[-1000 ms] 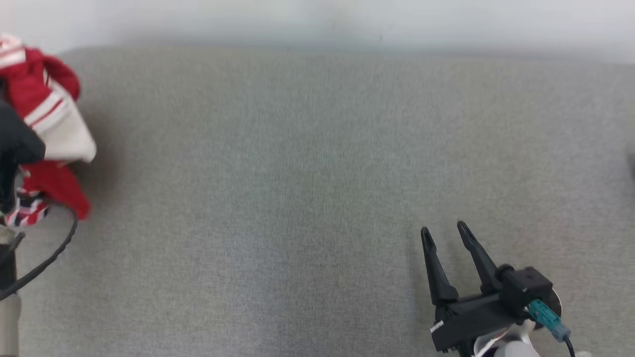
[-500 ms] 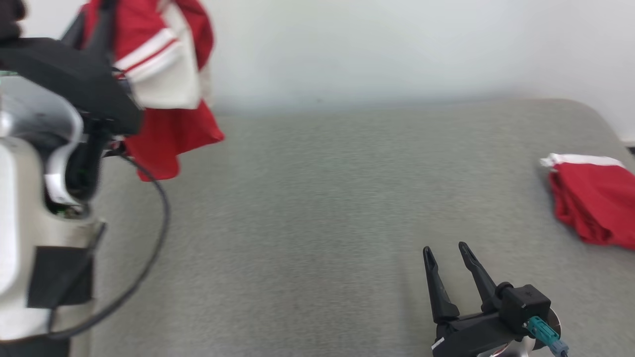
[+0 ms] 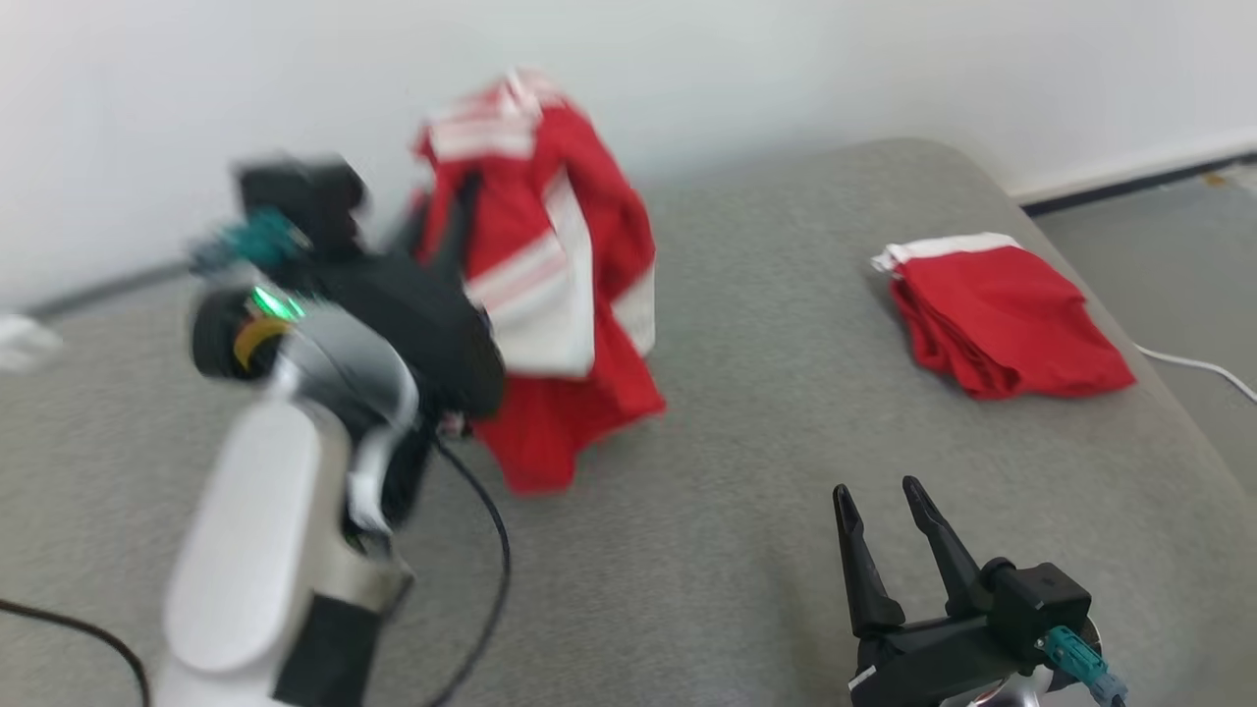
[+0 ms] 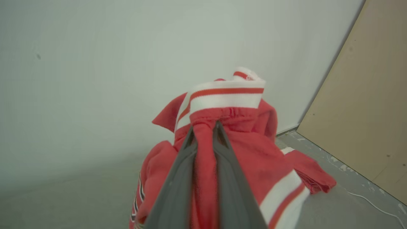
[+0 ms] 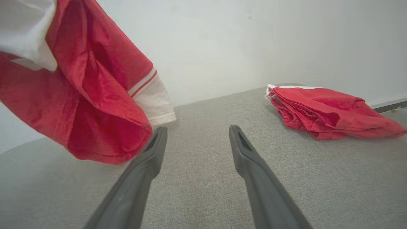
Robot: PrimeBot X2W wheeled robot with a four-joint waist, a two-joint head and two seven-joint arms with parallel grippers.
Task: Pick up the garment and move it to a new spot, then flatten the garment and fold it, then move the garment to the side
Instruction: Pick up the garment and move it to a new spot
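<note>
The garment [image 3: 550, 295] is red with white striped bands and hangs bunched in the air above the grey padded surface [image 3: 746, 491]. My left gripper [image 3: 460, 196] is shut on its upper part. In the left wrist view the two fingers [image 4: 203, 125] pinch a red fold just below the white waistband, and the garment [image 4: 254, 152] drapes around them. My right gripper [image 3: 877, 488] stands open at the lower right, low over the surface, with nothing between its fingers. In the right wrist view this gripper [image 5: 197, 130] points at bare grey cloth, with the hanging garment [image 5: 95, 105] to its upper left.
A second red piece [image 3: 1002, 319] lies folded near the surface's right end, also seen as the folded red piece [image 5: 324, 108]. A white wall runs behind. The surface's right edge drops to a floor with a white cable [image 3: 1198, 365]. A black cable [image 3: 491, 550] hangs from my left arm.
The head camera has swung, bringing the folded red piece and the surface's right end into sight. My left arm, still holding the garment, now stands near mid-view. The right gripper stays open.
</note>
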